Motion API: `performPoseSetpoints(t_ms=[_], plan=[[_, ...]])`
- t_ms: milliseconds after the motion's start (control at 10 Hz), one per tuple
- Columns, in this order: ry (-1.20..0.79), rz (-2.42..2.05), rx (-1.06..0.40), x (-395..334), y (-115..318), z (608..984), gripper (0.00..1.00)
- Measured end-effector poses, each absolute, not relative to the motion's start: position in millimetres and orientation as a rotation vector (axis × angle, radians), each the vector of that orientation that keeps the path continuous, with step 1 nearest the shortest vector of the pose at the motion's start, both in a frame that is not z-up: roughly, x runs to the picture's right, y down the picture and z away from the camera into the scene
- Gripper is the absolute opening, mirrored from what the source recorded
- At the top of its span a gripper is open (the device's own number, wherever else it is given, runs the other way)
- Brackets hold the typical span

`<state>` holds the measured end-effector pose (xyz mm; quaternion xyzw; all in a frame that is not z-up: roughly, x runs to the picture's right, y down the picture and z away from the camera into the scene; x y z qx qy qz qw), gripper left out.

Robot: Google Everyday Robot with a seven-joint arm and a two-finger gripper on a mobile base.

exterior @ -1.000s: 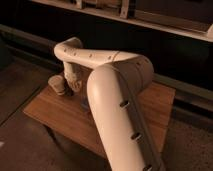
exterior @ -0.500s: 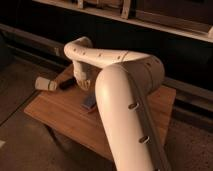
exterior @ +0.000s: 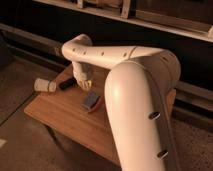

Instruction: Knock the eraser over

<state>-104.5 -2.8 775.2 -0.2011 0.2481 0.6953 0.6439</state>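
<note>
A white arm is seen reaching over a wooden table, its gripper hung above the far side, finger state not discernible, with the eraser laid flat just below and right of it, a pale cylinder at the left edge.

Cream-white arm and gripper above the table; eraser grey-blue with a red-orange edge; pale cylinder; warm brown wooden table; dark object.
</note>
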Motion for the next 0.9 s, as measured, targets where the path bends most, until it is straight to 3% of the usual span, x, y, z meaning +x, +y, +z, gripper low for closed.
performPoseSetpoints(t_ms=[600, 900], plan=[[0.558, 1.584, -0.458, -116.5, 7.5, 763.3, 0.03], [0.558, 1.584, -0.458, -116.7, 7.6, 763.2, 0.31]])
